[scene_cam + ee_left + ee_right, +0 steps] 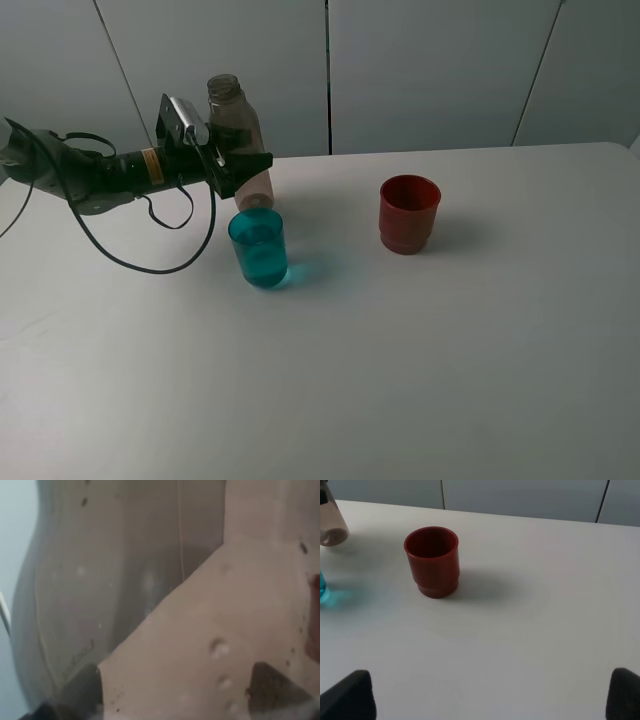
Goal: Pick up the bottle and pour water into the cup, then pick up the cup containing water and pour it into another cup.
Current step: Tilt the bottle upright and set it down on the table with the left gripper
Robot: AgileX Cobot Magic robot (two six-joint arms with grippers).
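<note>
My left gripper (243, 160) is clenched around the body of the bottle (226, 98), which stands upright in the upper left of the frame. The blue cup (258, 250) is just below it in the frame and seems to hold water. I think I must set the bottle down straight and open slowly, without touching this cup. My right gripper (490, 697) is spread open, and the red cup (409, 213) stands well apart, right of center.

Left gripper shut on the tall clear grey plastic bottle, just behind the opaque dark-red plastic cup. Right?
No. The bottle in the left gripper is behind the translucent teal plastic tumbler; the dark-red cup sits apart to the right. Exterior high view shows it.
</note>
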